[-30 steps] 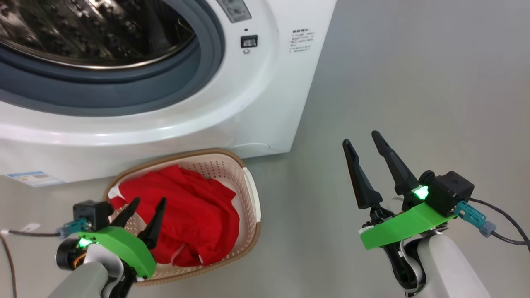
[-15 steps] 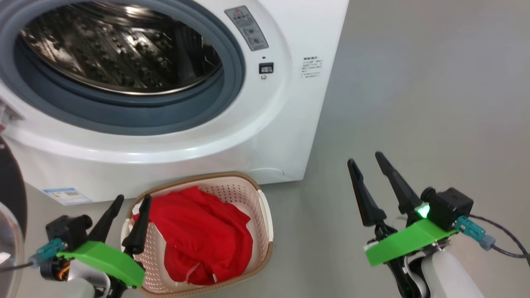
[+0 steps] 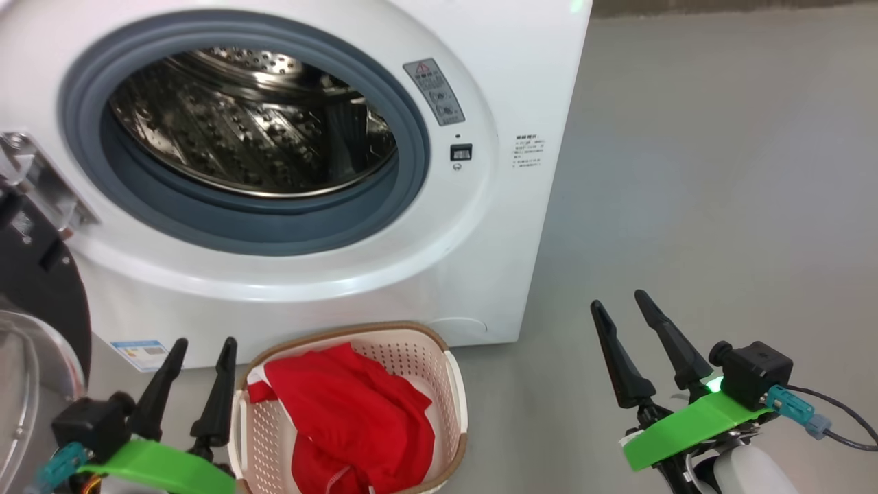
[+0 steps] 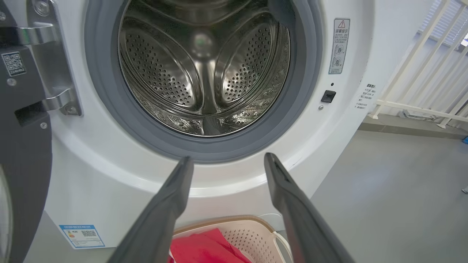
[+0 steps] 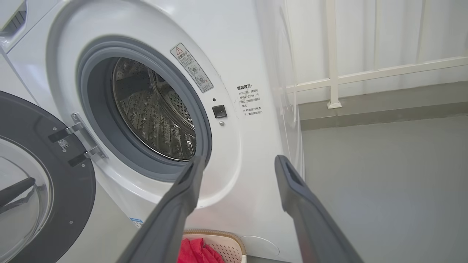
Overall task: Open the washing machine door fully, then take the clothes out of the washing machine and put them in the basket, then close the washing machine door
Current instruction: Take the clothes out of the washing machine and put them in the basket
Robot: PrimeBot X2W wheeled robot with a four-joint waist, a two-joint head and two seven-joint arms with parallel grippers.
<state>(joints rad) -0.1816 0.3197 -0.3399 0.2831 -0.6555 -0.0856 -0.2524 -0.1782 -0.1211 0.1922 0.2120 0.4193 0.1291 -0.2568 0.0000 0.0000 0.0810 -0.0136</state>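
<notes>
My left end effector (image 3: 204, 341) sat at the lower left of the head view, its two dark fingers parted a moderate way with nothing between them, just beside the left end of the basket (image 3: 458, 384). The right end effector (image 3: 619, 299) hung well off to the other side over bare grey floor (image 3: 720, 171), its fingers likewise spread and gripping nothing.

The basket stood on the floor close against the foot of the washing machine (image 3: 521, 82). The clothes (image 3: 350, 418) lay heaped inside it, bright red with a strip of white trim showing (I could not make out a separate white garment from here). A small blue label (image 3: 140, 353) sat low on the machine's front, just behind my left fingers.

Above that, the grey gasket (image 3: 411, 171) ringed the perforated steel drum (image 3: 254, 137), which shone in the left wrist view straight ahead of the spread fingers. The washing machine door (image 3: 41, 288) stood swung open to the left on its metal hinge (image 3: 41, 178), its black rim and glass bowl at the edge of the head view. Farthest back, in the right wrist view, a white railing (image 5: 331, 54) ran along the wall.
</notes>
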